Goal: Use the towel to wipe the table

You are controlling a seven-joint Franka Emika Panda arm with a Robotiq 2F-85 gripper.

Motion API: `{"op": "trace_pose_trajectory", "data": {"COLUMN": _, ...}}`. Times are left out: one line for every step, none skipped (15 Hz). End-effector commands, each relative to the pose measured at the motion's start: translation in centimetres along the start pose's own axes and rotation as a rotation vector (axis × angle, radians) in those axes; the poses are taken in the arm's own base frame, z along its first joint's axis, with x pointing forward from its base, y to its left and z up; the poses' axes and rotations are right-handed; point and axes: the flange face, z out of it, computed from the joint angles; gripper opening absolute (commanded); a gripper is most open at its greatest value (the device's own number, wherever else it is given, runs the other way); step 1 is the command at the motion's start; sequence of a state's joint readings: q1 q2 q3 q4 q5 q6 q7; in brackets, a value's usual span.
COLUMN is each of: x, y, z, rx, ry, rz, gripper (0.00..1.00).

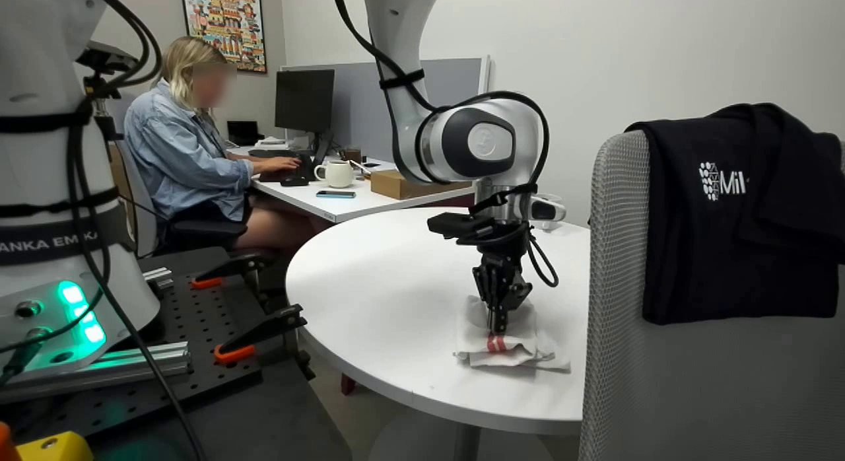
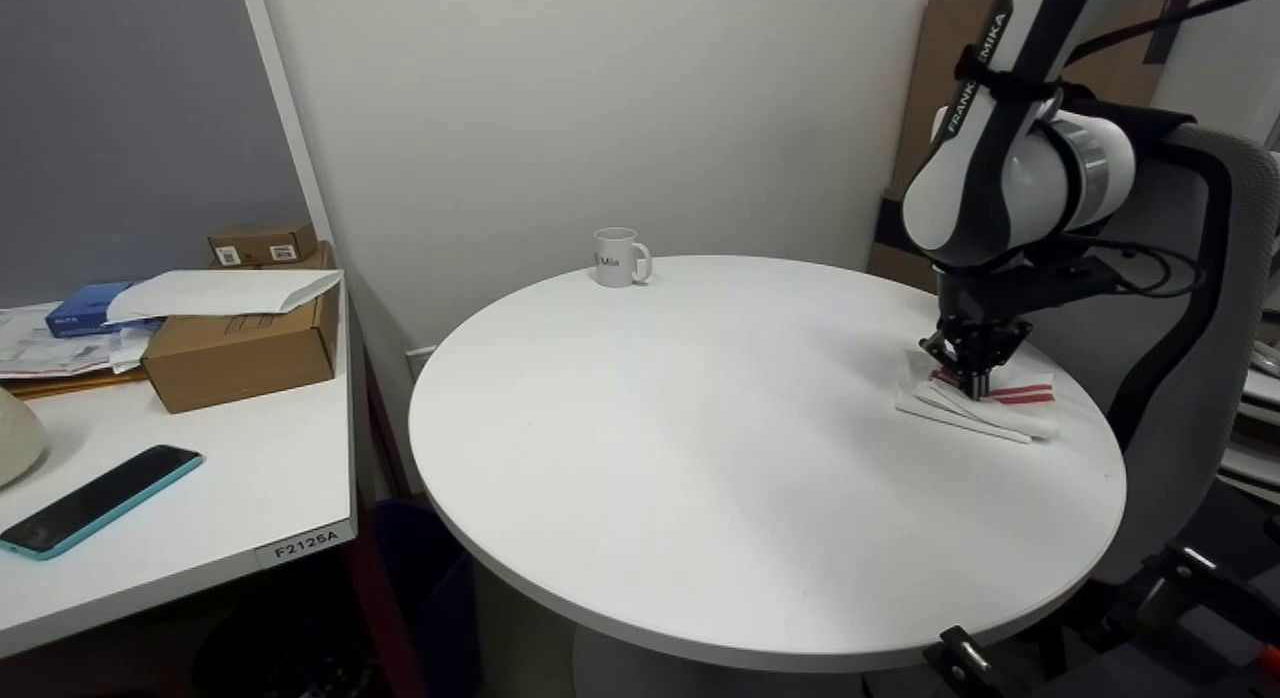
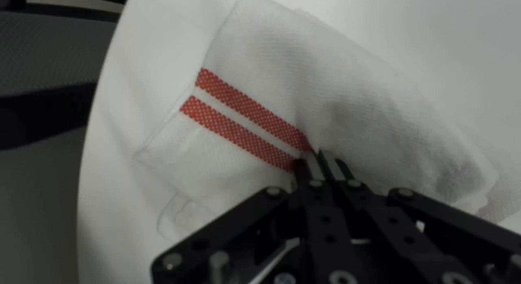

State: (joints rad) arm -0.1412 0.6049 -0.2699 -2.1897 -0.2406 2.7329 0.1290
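Note:
The towel is white with two red stripes and lies folded and rumpled on the round white table (image 1: 389, 302). It shows in both exterior views (image 1: 472, 329) (image 2: 1025, 416), near the table edge by the chair. In the wrist view the towel (image 3: 260, 52) fills the middle, with the stripes running to the fingertips. My gripper (image 1: 497, 323) points straight down onto it, also seen in an exterior view (image 2: 975, 386). In the wrist view the fingers (image 3: 319, 156) are nearly together, and the cloth puckers between the tips beside the stripes. The towel's underside is hidden.
A grey chair (image 1: 700, 388) with a dark shirt (image 1: 700, 249) over its back stands close to the table beside the towel. A white mug (image 2: 613, 258) stands at the table edge by the wall. A desk (image 2: 250, 448) with boxes and a phone is nearby; a person (image 1: 178, 137) sits there.

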Motion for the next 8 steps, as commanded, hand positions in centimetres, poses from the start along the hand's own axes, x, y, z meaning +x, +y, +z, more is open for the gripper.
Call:
{"op": "trace_pose_trajectory", "data": {"x": -4.0, "y": -0.3, "z": 0.3, "rx": 0.017, "ry": -0.018, "rz": -0.017, "gripper": 0.03}}
{"op": "trace_pose_trajectory", "data": {"x": -5.1, "y": -1.5, "z": 0.1, "rx": 0.023, "ry": -0.021, "rz": -0.047, "gripper": 0.03}}
{"op": "trace_pose_trajectory", "data": {"x": -6.0, "y": -2.7, "z": 0.0, "rx": 0.031, "ry": -0.021, "rz": -0.080, "gripper": 0.03}}
{"op": "trace_pose_trajectory", "data": {"x": -7.0, "y": -4.2, "z": -0.2, "rx": 0.035, "ry": -0.018, "rz": -0.123, "gripper": 0.03}}
{"op": "trace_pose_trajectory", "data": {"x": -8.1, "y": -6.0, "z": -0.6, "rx": 0.040, "ry": -0.012, "rz": -0.169, "gripper": 0.03}}
{"op": "trace_pose_trajectory", "data": {"x": -8.9, "y": -7.7, "z": -0.8, "rx": 0.042, "ry": -0.005, "rz": -0.209, "gripper": 0.03}}
{"op": "trace_pose_trajectory", "data": {"x": -9.7, "y": -9.6, "z": -1.2, "rx": 0.044, "ry": 0.003, "rz": -0.255, "gripper": 0.03}}
{"op": "trace_pose_trajectory", "data": {"x": -10.3, "y": -11.4, "z": -1.6, "rx": 0.048, "ry": 0.012, "rz": -0.294, "gripper": 0.03}}
